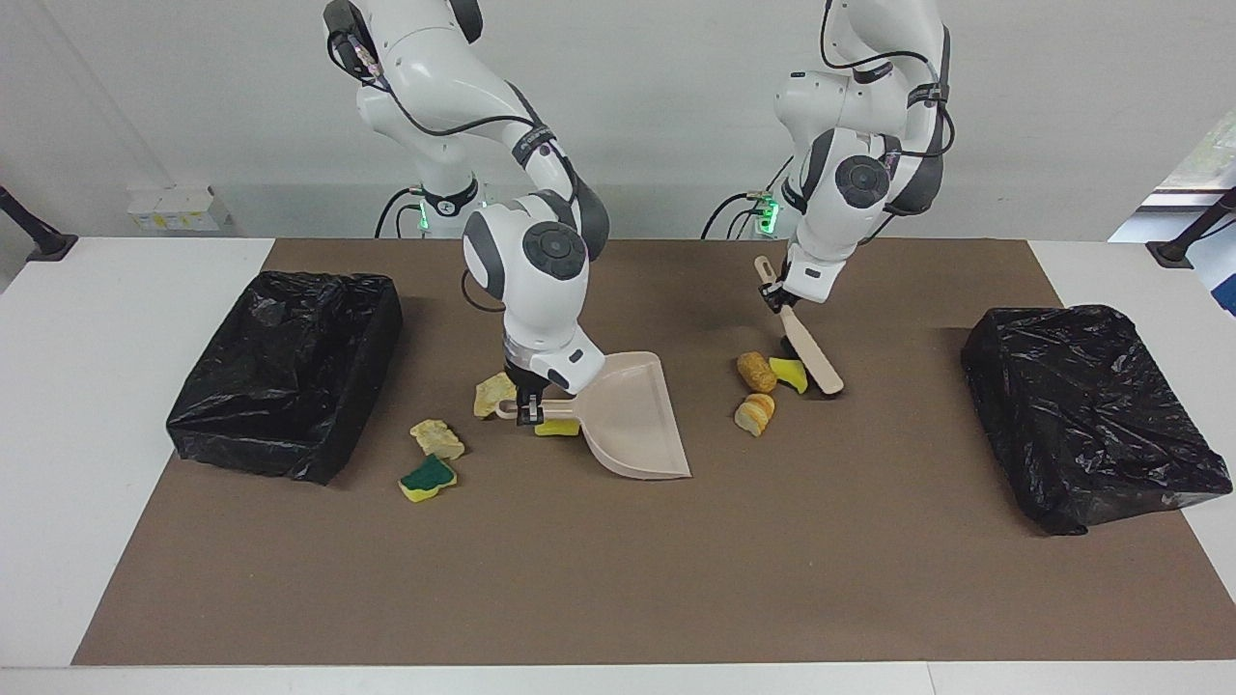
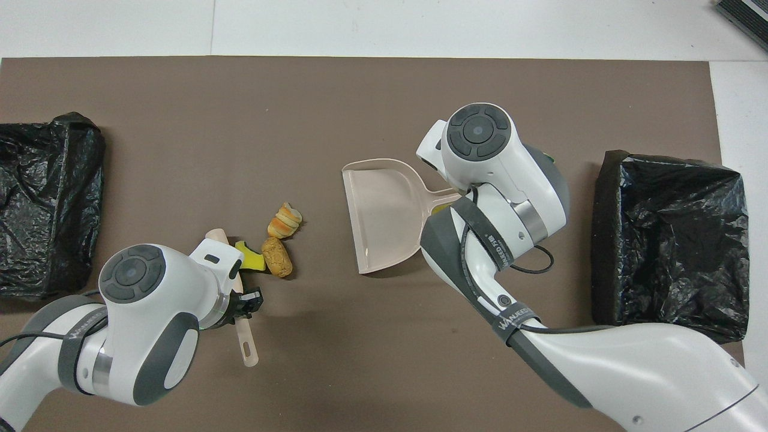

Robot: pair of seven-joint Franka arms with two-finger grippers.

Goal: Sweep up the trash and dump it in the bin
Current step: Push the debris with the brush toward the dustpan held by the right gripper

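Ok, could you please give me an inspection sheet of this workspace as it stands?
Surface: brown mat on white table.
Job's things: trash, seven scraps: three beside the brush, four around the dustpan handle; open bin at right arm's end.
Clutter: second black-bagged bin at left arm's end.
End effectors: right end effector grips dustpan handle; left end effector grips brush handle.
Cables: black cables along both arms.
Surroundings: white wall; nothing else seen.
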